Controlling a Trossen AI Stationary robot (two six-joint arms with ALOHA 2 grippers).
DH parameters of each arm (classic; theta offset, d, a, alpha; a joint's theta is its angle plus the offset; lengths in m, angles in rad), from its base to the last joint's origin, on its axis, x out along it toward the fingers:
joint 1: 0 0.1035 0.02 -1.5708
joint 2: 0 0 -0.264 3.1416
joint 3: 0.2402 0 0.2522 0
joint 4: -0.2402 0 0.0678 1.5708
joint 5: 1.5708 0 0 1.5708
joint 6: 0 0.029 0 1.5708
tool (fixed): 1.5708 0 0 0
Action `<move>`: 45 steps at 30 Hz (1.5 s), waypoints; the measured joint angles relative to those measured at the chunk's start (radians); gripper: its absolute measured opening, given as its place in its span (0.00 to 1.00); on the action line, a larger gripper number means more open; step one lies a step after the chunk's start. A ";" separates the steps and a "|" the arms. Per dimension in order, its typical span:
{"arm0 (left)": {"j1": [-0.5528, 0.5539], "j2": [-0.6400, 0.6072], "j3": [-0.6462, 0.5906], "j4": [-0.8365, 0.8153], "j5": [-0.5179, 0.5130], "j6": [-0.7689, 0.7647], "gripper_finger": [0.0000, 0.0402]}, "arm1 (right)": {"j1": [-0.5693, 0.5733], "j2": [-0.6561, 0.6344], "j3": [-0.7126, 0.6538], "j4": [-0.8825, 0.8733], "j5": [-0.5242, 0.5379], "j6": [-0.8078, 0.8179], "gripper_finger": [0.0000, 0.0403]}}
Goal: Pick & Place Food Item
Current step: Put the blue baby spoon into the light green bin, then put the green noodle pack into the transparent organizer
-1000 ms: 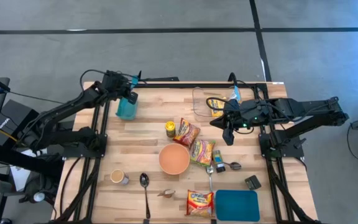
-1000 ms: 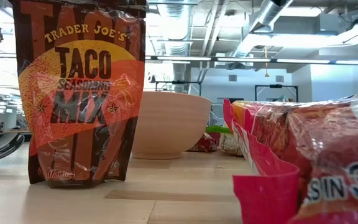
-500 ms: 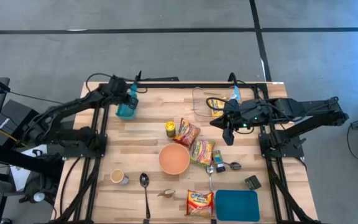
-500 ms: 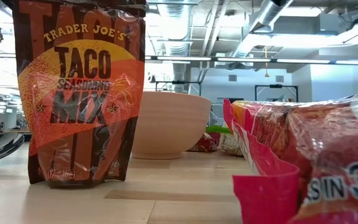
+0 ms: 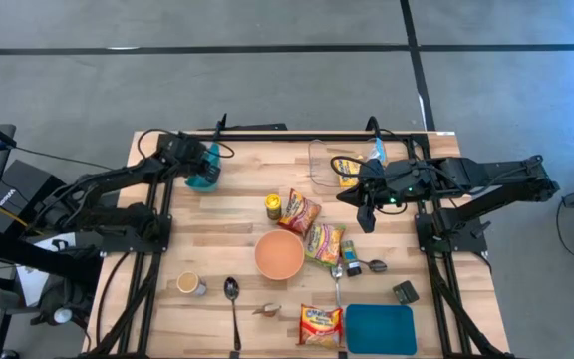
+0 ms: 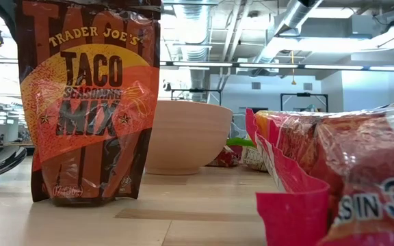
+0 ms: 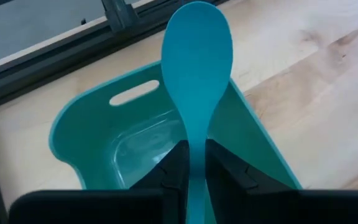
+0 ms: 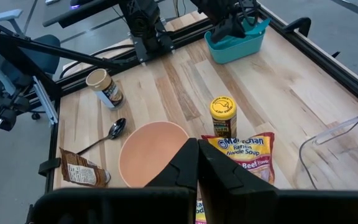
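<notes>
ramen packet (image 5: 324, 242), lettered "maruchan ramen noodle soup" in the right wrist view, lies centre frame in the high view, just right of the peach bowl (image 5: 279, 254), untouched. left gripper (image 7: 192, 160), upper left of the high view, pinches a teal spoon (image 7: 196, 74) by its handle over the teal bin (image 7: 129, 146), jaws nearly together. right gripper (image 8: 197, 160) hangs above the packets, fingers fully closed, holding nothing. judged step: spoon deposit, ahead of any food pick. next move calls for releasing the spoon into the bin. low view reads "trader joe's taco seasoning mix" on a pouch (image 6: 87, 102).
</notes>
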 joint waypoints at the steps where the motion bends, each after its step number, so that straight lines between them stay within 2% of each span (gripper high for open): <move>1: 0.000 0.000 -0.002 0.001 0.001 0.000 0.11 | 0.000 0.000 0.000 0.000 0.000 0.000 0.00; 8: 0.000 0.000 -0.005 -0.001 0.001 0.000 0.11 | 0.000 0.000 0.000 0.000 0.000 0.000 0.00; 22: 0.000 0.000 -0.005 -0.007 0.000 -0.011 0.23 | 0.000 0.000 0.000 0.000 0.000 0.000 0.00; 45: -0.001 -0.016 -0.004 -0.028 0.026 -0.063 0.23 | 0.000 0.000 0.000 -0.002 0.000 -0.002 0.00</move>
